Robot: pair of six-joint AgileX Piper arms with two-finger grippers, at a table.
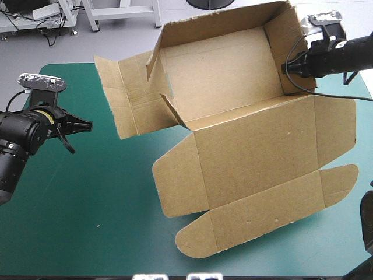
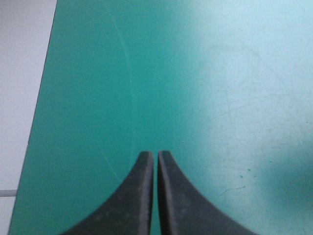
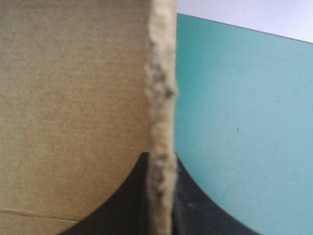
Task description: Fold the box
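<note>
The brown box (image 1: 233,116) lies on the teal-green cover as a partly raised tray: its far wall and right side wall stand up, the left side flaps (image 1: 125,96) are partly raised and tilted outward, and the lid (image 1: 262,169) with its rounded tabs lies flat toward the near edge. My right gripper (image 1: 287,67) is shut on the box's right wall, whose rough cut edge (image 3: 161,122) runs up between the black fingers (image 3: 193,205). Away from the board, my left gripper (image 1: 88,124) hovers left of the box, shut and holding nothing; the left wrist view shows only bare cover ahead of the gripper (image 2: 155,155).
The table's left edge (image 2: 36,117) runs close beside the left gripper, with grey floor beyond. The box's far wall reaches past the table's far edge (image 1: 76,64). Bare teal-green cover (image 1: 87,221) lies at the near left.
</note>
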